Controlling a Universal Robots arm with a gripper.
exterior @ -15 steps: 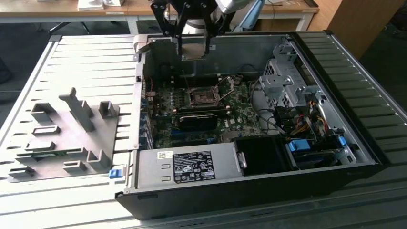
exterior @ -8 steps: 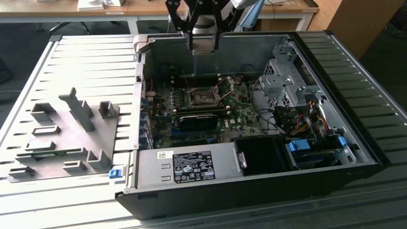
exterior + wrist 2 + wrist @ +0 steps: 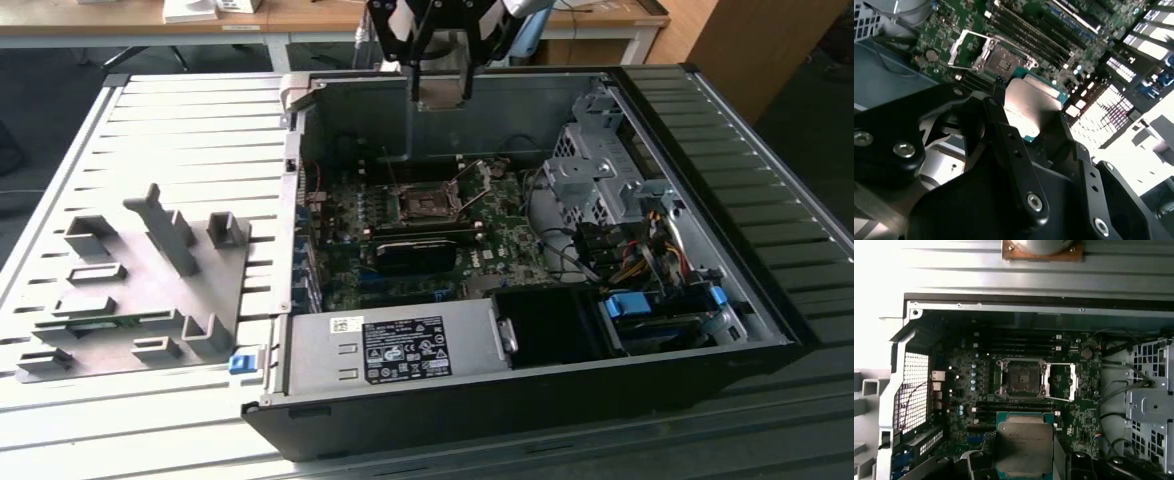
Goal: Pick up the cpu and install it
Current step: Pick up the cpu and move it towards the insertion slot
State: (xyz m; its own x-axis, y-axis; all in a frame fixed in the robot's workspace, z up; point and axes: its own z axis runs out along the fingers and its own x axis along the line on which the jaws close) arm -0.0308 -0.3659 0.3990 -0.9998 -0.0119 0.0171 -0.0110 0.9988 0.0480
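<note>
Above the open computer case [image 3: 534, 415], the hand [image 3: 441, 88] grips the cpu [image 3: 1024, 445] level, metal top upward.

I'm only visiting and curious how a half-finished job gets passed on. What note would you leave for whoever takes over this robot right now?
Gripper: shut on the cpu, holding it by its edges.
Where things are: the cpu is held in the air above the open computer case, clear of the motherboard. The socket is empty, and its metal frame is flipped open to one side.
Done: the cpu has been picked up and brought over the case.
Left: the cpu is not yet seated in the socket, and the frame is not closed.
</note>
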